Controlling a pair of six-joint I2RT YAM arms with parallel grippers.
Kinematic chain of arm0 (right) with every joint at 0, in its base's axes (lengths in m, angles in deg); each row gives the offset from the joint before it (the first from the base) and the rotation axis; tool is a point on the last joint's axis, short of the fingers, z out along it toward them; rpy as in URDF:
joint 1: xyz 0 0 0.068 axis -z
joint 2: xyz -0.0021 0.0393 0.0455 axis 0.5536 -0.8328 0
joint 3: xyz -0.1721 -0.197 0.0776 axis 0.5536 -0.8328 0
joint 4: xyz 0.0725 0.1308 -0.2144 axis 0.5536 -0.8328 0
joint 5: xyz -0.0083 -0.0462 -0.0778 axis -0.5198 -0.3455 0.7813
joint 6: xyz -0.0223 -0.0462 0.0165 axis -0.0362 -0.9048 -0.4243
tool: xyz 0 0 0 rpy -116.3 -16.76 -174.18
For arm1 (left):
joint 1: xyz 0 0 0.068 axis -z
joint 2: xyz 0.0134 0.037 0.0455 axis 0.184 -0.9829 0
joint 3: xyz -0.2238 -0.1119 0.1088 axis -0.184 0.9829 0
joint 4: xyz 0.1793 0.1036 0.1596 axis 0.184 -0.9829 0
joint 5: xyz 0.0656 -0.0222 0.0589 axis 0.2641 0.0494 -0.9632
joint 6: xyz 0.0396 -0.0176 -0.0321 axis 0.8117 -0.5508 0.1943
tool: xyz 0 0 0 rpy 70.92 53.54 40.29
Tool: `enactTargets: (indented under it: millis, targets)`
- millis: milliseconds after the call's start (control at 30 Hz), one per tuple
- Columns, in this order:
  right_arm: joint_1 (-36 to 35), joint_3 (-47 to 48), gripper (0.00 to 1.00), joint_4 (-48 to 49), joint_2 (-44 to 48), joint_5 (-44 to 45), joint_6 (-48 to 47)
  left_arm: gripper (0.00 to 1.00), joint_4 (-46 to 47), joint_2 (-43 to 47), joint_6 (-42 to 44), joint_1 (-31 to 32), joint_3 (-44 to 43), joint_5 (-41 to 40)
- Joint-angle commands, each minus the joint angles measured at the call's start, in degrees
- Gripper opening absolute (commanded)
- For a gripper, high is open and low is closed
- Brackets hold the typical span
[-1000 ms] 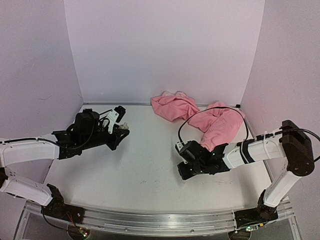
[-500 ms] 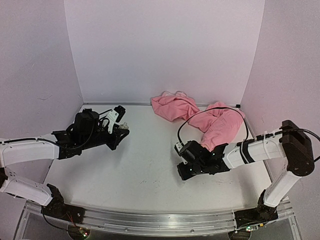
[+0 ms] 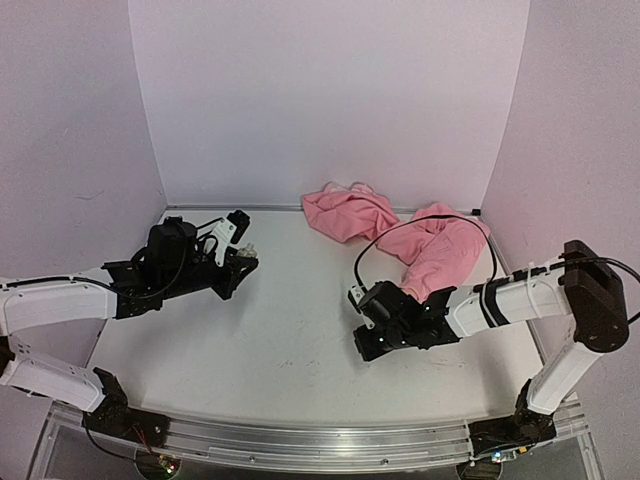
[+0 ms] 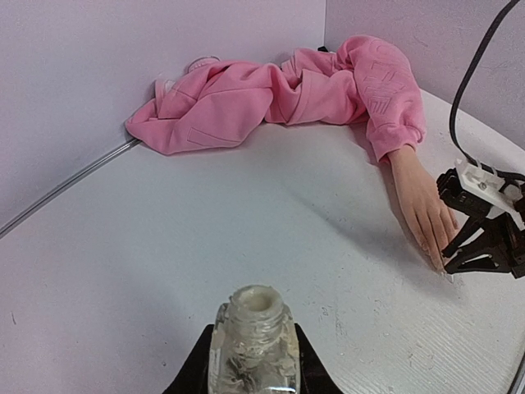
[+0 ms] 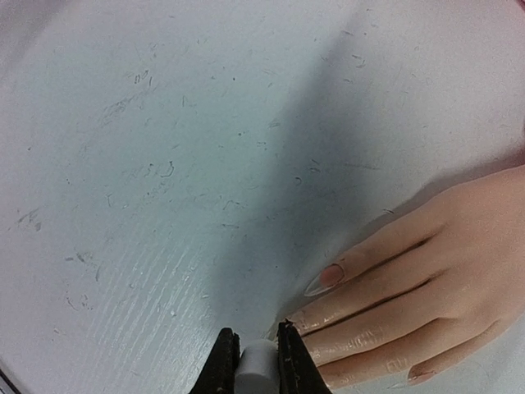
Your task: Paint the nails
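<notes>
The beige mannequin hand (image 5: 447,275) lies palm down on the white table, its wrist in a pink hoodie sleeve (image 4: 385,90). Its nails are pale and glossy; one long nail (image 5: 322,279) shows on an upper finger. My right gripper (image 5: 256,338) is shut on a small white cap (image 5: 257,367), low at the tip of a middle finger; what hangs below the cap is hidden. In the left wrist view this gripper (image 4: 484,238) stands at the fingertips (image 4: 435,258). My left gripper (image 4: 253,332) is shut on a clear uncapped bottle (image 4: 253,353), held upright far to the left (image 3: 243,258).
The rest of the pink hoodie (image 3: 345,212) is bunched against the back wall. A black cable (image 3: 372,245) loops above my right arm (image 3: 500,300). Pale pink walls close the table at the back and on both sides.
My right gripper has edged slightly to the left at the fingertips. The left arm and the bottle have not moved.
</notes>
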Motion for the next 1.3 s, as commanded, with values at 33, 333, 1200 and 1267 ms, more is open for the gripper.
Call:
enactTargets:
  millis: [33,333,1200,1267]
  targets:
    - [-0.4,1.0,0.00,-0.7,1.7,-0.6,0.7,0.00,3.8,1.7,-0.3,-0.2,-0.5,0.5]
    - [-0.5,1.3,0.00,-0.8,4.9,0.6,1.3,0.00,3.8,1.7,-0.3,-0.3,-0.7,0.7]
    - [-0.5,3.1,0.00,-2.1,0.5,6.0,1.7,0.00,3.8,0.9,0.1,-0.2,-1.9,1.0]
    - [-0.4,2.9,0.00,-2.1,0.4,5.8,1.7,0.00,3.8,1.2,0.3,-0.2,-1.8,0.8]
